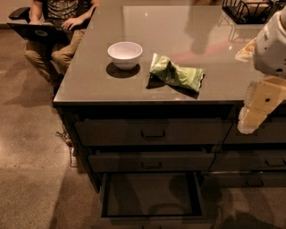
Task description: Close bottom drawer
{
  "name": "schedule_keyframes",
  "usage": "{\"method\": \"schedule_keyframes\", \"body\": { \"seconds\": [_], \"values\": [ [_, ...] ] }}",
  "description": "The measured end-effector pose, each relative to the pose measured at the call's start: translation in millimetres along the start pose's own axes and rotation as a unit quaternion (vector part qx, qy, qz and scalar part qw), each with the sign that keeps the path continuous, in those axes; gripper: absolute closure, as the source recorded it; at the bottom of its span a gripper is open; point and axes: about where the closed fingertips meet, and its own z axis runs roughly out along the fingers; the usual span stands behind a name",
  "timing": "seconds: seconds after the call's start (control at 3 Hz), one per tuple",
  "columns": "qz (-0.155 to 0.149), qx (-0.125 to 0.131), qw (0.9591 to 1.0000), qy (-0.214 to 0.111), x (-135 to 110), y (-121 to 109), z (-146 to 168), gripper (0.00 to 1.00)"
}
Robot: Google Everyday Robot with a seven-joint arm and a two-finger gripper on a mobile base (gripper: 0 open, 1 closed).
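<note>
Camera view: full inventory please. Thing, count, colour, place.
counter: 1, glossy grey top, centre
bowl: 1, white, on counter, left of centre
snack bag: 1, green, crumpled, on counter right of bowl
wire basket: 1, black, counter's far right corner
bottom drawer: 1, dark grey-brown, lowest of left stack, pulled open
upper drawers: 2, same colour, above it, shut
right-hand drawers: partly in view, same colour
person: 1, seated top left, head out of frame
laptop: 1, dark, on lap
robot arm: 1, white, right edge
gripper: 1, cream, by counter's front edge, right
</note>
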Motion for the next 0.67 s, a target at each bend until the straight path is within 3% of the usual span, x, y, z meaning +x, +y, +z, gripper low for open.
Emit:
{"method": "schedule_keyframes", "body": {
  "seconds": [0.33,0.67],
  "values": [
    [0.0,0.0,1.0,0.0,0.0,0.1,0.1,0.0],
    [0.009,-0.016,0.9998,-0.012,-3.5,10.2,15.9,0.0]
  ]
}}
